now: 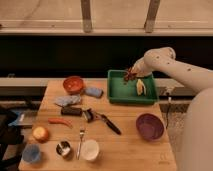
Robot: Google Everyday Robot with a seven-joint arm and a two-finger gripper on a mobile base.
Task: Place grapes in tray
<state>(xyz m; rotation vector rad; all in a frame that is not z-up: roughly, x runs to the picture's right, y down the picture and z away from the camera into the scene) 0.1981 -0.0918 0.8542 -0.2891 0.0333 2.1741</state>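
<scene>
On your table (125, 150), green tray (120, 95) holding a banana piece (140, 87), and the hand (133, 73) clenched on the grapes (130, 76) above its far rim, release still outstanding.

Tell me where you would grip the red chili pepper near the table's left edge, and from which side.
Grip the red chili pepper across its middle, coming straight down: it lies flat, long and thin, with bare wood on both long sides. The hand is shut on the grapes over the green tray.
</scene>
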